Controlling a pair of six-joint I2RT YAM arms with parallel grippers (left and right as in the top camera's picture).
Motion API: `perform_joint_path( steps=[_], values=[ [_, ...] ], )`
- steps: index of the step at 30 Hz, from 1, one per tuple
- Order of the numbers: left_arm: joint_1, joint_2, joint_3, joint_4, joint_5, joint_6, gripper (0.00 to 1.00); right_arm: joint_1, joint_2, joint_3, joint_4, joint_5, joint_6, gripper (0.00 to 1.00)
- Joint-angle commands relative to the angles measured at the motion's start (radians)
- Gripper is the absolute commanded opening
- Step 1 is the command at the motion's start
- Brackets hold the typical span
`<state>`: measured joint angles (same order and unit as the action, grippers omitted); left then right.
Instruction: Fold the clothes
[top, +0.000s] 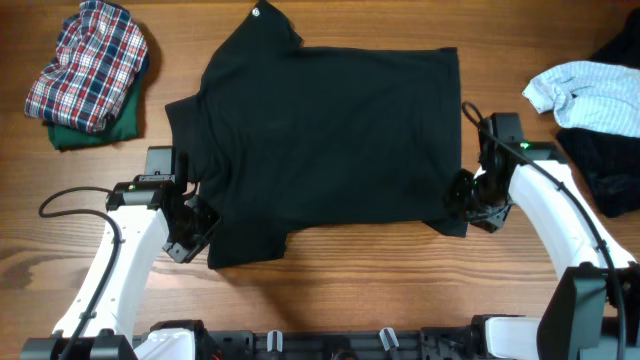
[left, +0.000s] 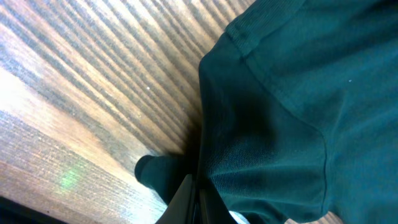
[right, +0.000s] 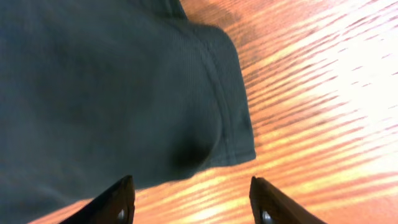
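Observation:
A large black T-shirt (top: 330, 140) lies spread flat in the middle of the wooden table, one of the clothes here. My left gripper (top: 200, 222) is at the shirt's lower left edge. In the left wrist view its jaws (left: 198, 196) are pressed together, pinching a fold of the dark fabric (left: 298, 112). My right gripper (top: 462, 195) sits at the shirt's lower right corner. In the right wrist view its fingers (right: 194, 202) stand apart over bare wood, and the hemmed corner of the shirt (right: 106, 93) lies just ahead of them, untouched.
A plaid garment (top: 88, 65) rests on a folded green one (top: 95, 128) at the back left. A crumpled light blue garment (top: 585, 92) and a dark one (top: 610, 165) lie at the right edge, close behind the right arm.

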<state>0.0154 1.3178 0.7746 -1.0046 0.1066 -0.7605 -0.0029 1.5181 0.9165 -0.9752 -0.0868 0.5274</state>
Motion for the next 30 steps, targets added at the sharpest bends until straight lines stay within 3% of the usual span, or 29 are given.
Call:
perform_joint_path(
  steps=[1, 8, 15, 19, 30],
  values=[
    [0.009, -0.011, 0.015, 0.008, 0.005, 0.017, 0.04, -0.002, -0.018, -0.061, 0.071, -0.05, 0.025, 0.52],
    [0.009, -0.011, 0.015, 0.009, 0.005, 0.017, 0.04, -0.002, -0.018, -0.112, 0.154, -0.051, 0.026, 0.29],
    [0.009, -0.011, 0.015, 0.01, 0.005, 0.017, 0.04, -0.002, -0.018, -0.184, 0.204, -0.052, 0.049, 0.22],
    [0.009, -0.011, 0.015, 0.011, 0.005, 0.017, 0.04, -0.002, -0.019, -0.188, 0.19, -0.052, 0.049, 0.04],
    [0.009, -0.011, 0.015, 0.014, 0.004, 0.024, 0.04, -0.003, -0.028, -0.188, 0.108, 0.0, 0.089, 0.04]
  ],
)
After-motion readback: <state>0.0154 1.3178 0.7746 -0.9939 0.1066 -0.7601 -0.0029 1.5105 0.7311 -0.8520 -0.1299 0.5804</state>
